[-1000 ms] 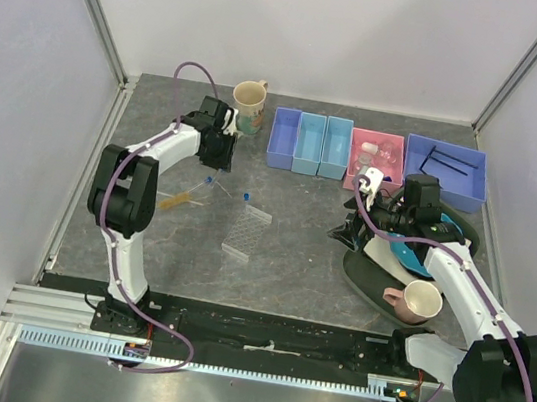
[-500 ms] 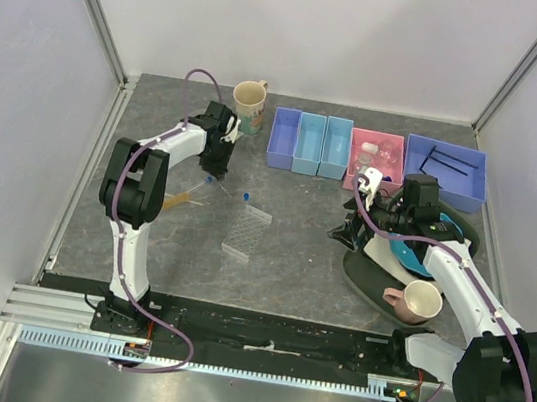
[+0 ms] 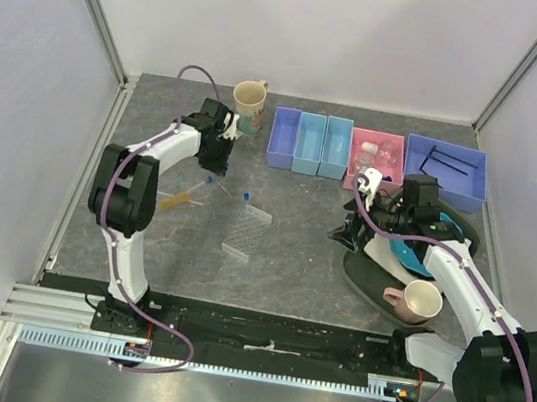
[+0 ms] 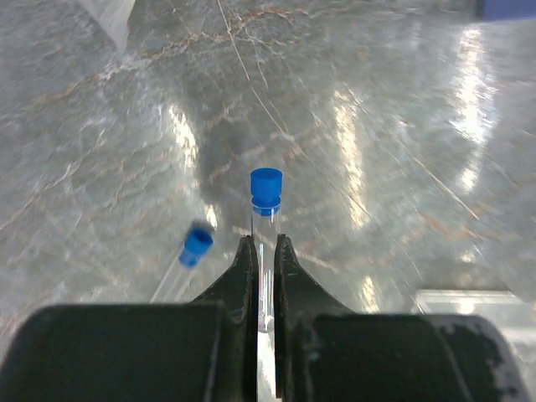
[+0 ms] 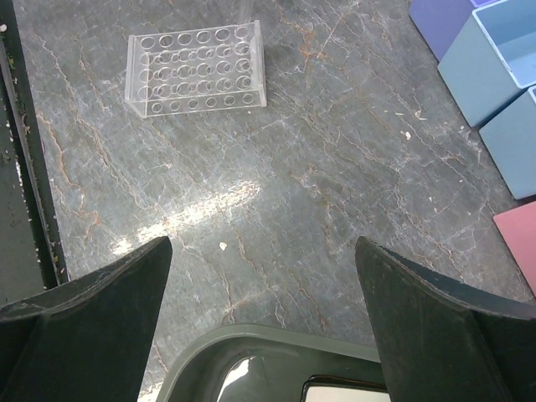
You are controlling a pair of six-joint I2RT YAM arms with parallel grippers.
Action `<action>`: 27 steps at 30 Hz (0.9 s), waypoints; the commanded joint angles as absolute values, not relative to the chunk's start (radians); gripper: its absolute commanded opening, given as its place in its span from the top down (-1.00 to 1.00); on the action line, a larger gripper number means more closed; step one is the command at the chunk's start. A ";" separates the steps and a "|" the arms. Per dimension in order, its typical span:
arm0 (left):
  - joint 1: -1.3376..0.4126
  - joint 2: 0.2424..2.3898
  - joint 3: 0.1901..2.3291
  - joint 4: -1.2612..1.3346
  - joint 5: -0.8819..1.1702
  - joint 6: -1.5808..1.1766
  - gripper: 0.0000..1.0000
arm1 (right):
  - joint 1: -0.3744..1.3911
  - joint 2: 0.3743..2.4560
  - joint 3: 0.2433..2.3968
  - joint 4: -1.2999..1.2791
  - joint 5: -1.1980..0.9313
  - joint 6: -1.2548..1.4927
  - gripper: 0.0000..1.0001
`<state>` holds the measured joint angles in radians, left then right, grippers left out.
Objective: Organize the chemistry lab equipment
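My left gripper (image 3: 216, 160) (image 4: 264, 244) is shut on a clear blue-capped tube (image 4: 266, 201), whose cap sticks out past the fingertips, just above the table. A second blue-capped tube (image 4: 189, 254) lies on the table just to its left. Another blue cap (image 3: 246, 196) lies near the clear tube rack (image 3: 247, 231) (image 5: 195, 69). An orange stick-like thing (image 3: 178, 199) lies left of the tubes. My right gripper (image 3: 349, 232) (image 5: 264, 276) is open and empty over the near-left rim of the grey tray (image 3: 364, 273) (image 5: 276, 352).
Three blue bins (image 3: 308, 142) stand at the back. A pink bin (image 3: 376, 157) holds clear glassware, and a blue bin (image 3: 445, 170) holds black wire. A cream mug (image 3: 250, 103) stands by the left arm. A pink mug (image 3: 415, 302) and blue plate (image 3: 408, 252) sit on the tray.
The left arm's elbow swung right, then back left, while its gripper stayed near the tubes. The right arm has not moved.
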<state>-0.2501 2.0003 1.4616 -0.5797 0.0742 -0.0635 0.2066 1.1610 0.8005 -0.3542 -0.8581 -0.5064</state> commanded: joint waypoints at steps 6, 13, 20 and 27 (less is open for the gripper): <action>-0.249 1.493 1.182 -0.367 0.286 -0.167 0.97 | 0.206 1.166 0.808 -0.341 -0.914 -0.522 -0.96; -0.306 1.057 0.804 0.120 0.563 -0.476 0.96 | 0.209 1.164 0.764 -0.205 -1.178 -0.350 -0.96; -0.601 0.991 0.603 0.526 0.319 -0.684 0.97 | 0.236 1.173 0.687 0.077 -1.266 -0.069 -0.96; -0.831 1.107 0.586 0.744 0.005 -0.727 0.97 | 0.255 1.189 0.604 0.440 -1.243 0.299 -0.96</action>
